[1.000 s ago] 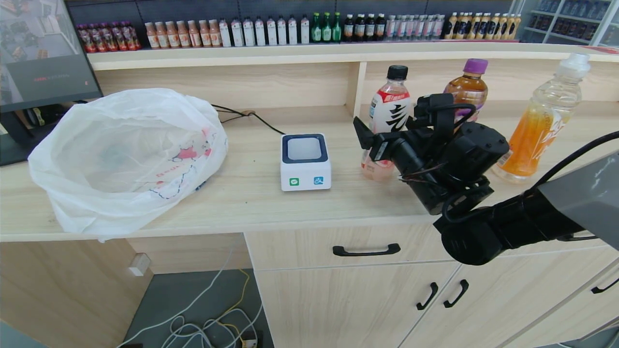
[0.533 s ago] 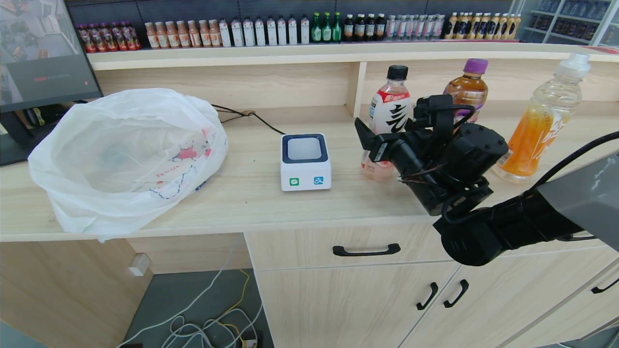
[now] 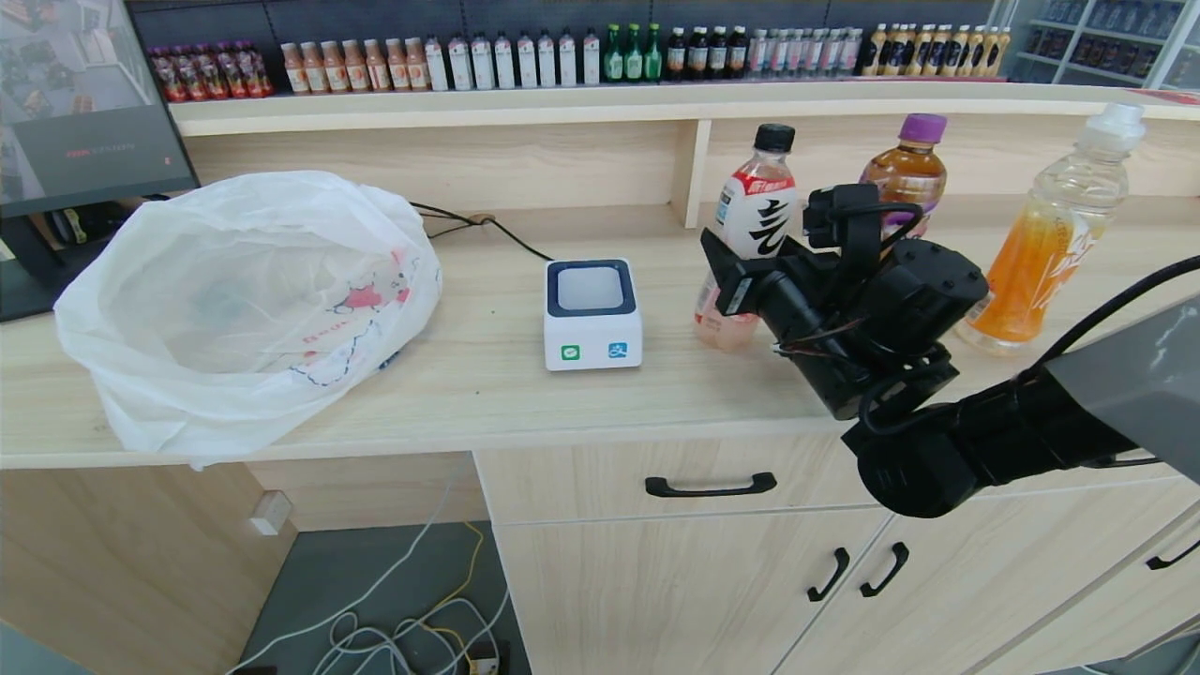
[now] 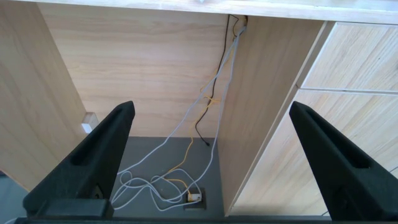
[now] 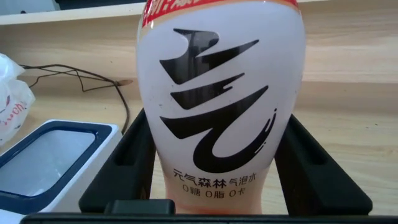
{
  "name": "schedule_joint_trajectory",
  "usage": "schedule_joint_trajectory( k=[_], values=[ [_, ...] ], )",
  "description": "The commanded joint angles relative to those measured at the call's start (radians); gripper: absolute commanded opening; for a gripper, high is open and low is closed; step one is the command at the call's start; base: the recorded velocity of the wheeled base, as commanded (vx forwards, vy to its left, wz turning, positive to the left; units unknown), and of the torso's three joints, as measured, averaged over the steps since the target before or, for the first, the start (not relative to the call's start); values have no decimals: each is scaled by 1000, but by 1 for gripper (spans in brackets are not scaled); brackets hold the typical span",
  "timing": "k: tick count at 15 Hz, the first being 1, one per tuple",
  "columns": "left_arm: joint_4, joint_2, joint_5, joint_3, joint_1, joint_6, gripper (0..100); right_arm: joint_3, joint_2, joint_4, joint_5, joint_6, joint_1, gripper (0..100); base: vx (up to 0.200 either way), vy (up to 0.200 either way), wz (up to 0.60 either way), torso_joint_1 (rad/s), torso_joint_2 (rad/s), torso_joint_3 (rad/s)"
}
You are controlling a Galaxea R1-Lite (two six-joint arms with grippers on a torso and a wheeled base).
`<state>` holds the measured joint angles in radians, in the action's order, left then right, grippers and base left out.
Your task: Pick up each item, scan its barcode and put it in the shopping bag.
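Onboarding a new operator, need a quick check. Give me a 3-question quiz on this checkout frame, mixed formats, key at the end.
1. Multiple choice: which item sits between the fingers of the right gripper?
A) purple-capped bottle
B) black-capped bottle
C) orange-drink bottle

2. True or false: the scanner stands on the counter between the shopping bag and the black-capped bottle.

3. Fill in: the fingers of the left gripper, down in front of the cabinet, are ____ (open or shut).

Key: 1 B; 2 true; 3 open.
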<state>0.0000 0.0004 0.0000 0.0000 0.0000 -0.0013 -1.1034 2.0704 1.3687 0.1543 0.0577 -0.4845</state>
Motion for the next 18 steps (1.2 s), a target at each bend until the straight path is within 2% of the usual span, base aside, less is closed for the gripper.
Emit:
schedule_joint_trajectory(
  k=[1, 7, 16, 18],
  values=[
    [0, 0, 0, 0, 0, 0, 100, 19, -50, 4, -2, 1, 1, 0, 0, 0, 0, 0, 0, 0],
    [0, 0, 2, 0, 0, 0, 100, 73, -201, 0, -2, -1, 1, 0, 0, 0, 0, 0, 0, 0],
    [0, 0, 2, 0, 0, 0, 100, 405, -520, 3, -10, -2, 3, 0, 0, 0, 0, 0, 0, 0],
    [0, 0, 2, 0, 0, 0, 100, 544, -625, 3, -27, -2, 1, 0, 0, 0, 0, 0, 0, 0]
  ],
)
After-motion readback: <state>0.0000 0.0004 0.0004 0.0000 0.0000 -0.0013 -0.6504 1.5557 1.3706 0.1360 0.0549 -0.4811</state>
